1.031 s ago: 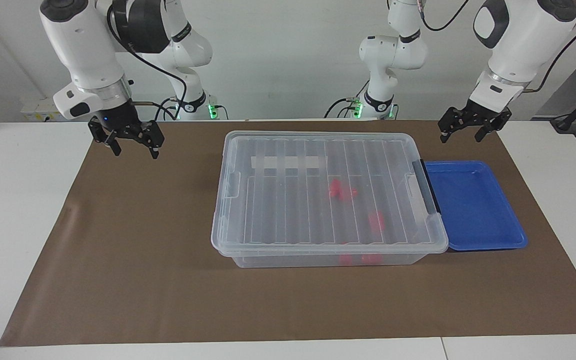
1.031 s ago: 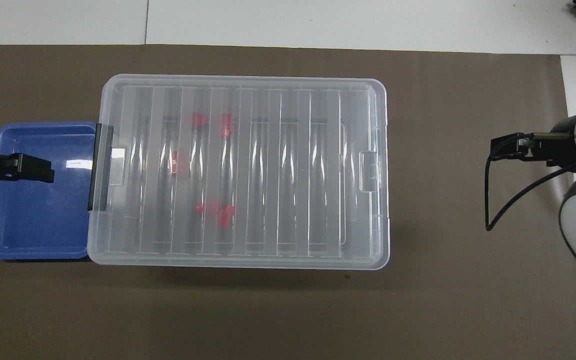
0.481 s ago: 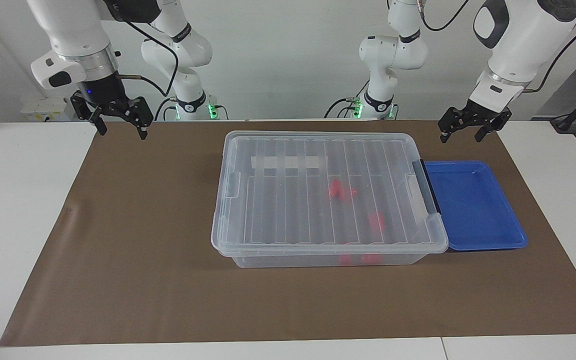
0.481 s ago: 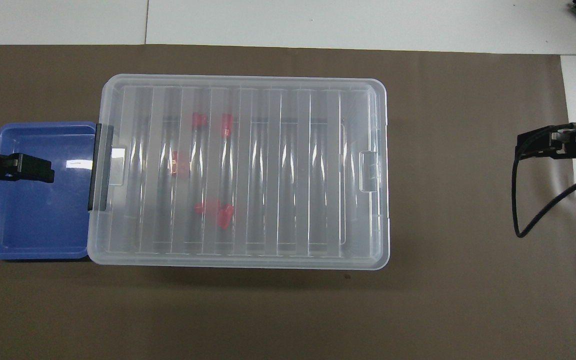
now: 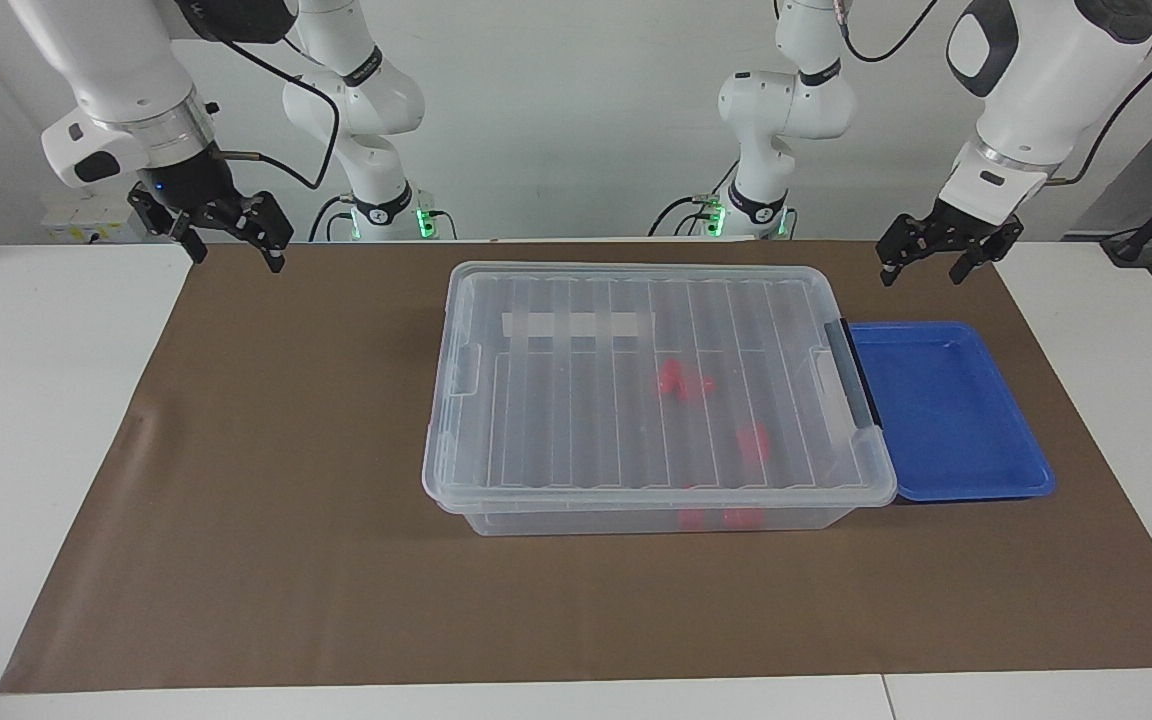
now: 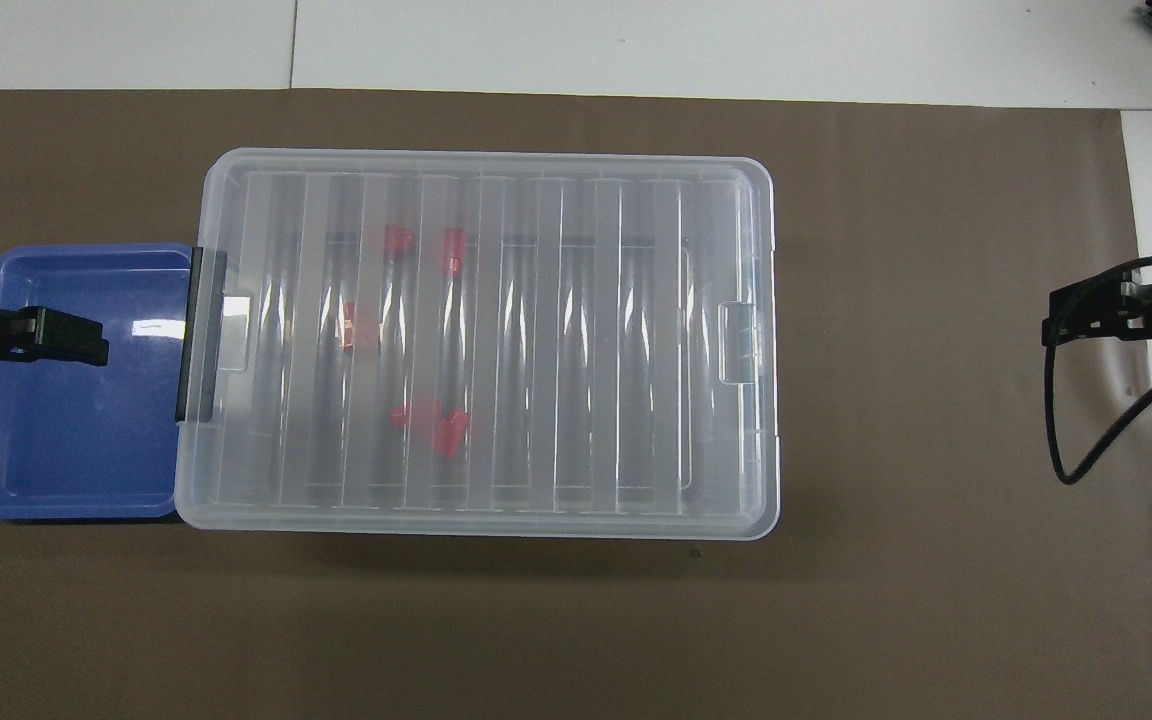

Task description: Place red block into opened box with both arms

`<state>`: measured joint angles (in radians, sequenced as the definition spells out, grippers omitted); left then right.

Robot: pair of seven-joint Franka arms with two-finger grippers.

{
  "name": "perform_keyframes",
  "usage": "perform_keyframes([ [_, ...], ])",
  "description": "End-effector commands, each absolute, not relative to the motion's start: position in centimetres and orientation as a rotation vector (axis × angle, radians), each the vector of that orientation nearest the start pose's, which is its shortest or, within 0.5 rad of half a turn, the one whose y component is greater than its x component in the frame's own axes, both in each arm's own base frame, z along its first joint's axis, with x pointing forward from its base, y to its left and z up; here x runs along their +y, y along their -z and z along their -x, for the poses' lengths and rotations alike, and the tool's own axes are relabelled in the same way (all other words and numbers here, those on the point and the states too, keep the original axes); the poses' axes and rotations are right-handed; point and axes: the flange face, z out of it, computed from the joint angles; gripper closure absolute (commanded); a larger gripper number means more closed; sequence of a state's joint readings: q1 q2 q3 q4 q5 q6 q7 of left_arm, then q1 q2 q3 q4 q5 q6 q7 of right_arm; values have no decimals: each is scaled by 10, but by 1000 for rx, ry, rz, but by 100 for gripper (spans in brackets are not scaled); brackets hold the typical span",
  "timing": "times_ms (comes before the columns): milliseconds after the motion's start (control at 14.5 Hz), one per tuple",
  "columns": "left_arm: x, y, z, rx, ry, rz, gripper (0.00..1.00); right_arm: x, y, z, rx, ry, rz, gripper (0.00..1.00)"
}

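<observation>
The red blocks (image 5: 686,382) lie inside my clear box (image 5: 651,390), its ribbed lid (image 6: 481,340) on. A blue tray (image 5: 946,410) touches its black handle end. My left gripper (image 5: 931,262) hangs spread over the tray's corner; my right gripper (image 5: 228,248) hangs spread over the brown mat (image 5: 286,480).

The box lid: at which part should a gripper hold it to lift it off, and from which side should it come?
Probably grip the lid by its overhanging rim at the short end toward the right arm, near the moulded tab. That end is free of the blue tray, and the open right gripper hangs on that side.
</observation>
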<state>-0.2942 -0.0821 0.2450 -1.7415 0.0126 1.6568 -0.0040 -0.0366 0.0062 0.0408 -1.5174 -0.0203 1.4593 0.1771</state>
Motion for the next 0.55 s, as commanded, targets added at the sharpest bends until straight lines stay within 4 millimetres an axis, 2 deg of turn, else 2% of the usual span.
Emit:
perform_keyframes([
  [0,-18,-598,-529,53,1,3161,0,1,-633,-533,297,-120,3134,0],
  [344,-18,-598,-529,53,1,3161,0,6,-636,-535,280,-98,3135,0],
  [481,-18,-598,-529,53,1,3161,0,2,-636,-535,289,-96,3133,0],
])
